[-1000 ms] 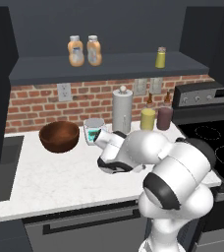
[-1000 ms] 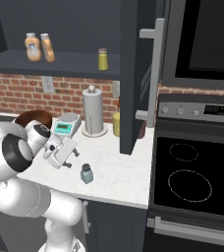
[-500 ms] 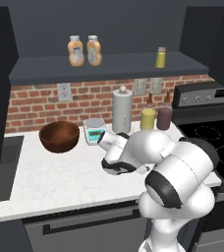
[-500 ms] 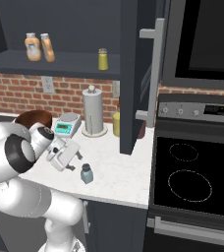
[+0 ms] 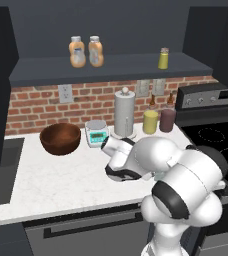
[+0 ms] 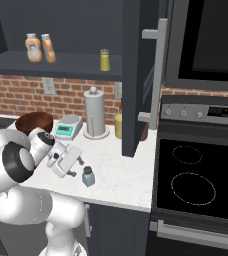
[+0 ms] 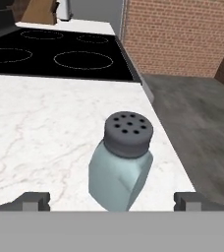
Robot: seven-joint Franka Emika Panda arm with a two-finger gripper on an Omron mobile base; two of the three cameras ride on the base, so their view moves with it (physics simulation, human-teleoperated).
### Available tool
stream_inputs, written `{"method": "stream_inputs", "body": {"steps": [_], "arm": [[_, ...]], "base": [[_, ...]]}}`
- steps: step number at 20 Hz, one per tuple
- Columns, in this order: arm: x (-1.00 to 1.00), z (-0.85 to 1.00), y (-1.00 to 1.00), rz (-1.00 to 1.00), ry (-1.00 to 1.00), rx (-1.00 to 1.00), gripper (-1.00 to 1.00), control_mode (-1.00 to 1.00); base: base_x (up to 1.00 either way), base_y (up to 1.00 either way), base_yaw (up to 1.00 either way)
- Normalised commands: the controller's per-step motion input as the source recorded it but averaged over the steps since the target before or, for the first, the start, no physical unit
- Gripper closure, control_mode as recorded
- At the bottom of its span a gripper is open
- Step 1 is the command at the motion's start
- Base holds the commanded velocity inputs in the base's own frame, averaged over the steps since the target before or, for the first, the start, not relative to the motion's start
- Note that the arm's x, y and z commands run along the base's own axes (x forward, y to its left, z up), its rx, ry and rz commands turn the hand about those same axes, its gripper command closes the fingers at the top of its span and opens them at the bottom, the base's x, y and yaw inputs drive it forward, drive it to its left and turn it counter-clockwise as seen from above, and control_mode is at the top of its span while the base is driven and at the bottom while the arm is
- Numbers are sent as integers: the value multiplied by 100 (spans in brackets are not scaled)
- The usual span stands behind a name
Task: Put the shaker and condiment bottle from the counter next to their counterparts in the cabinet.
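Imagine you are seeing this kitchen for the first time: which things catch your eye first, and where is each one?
The big white robot arm fills the foreground, bent low over the white marbled counter. Just ahead of its open gripper stands a small teal-grey shaker with a dark holed cap, upright near the counter's front edge. Up on the dark cabinet shelf, two orange-tan bottles stand side by side, with a slim yellow-green shaker further right.

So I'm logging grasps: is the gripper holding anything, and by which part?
Nothing held. The gripper is open, with the shaker standing on the counter between its fingertips.
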Motion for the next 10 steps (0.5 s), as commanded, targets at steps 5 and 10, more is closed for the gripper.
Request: {"method": "stream_inputs", "body": {"steps": [5,10], "arm": [[0,0,-2,0,1,0,-100,-100],[0,0,-6,0,1,0,-100,-100]], "base": [[0,0,0],[0,0,0]]}}
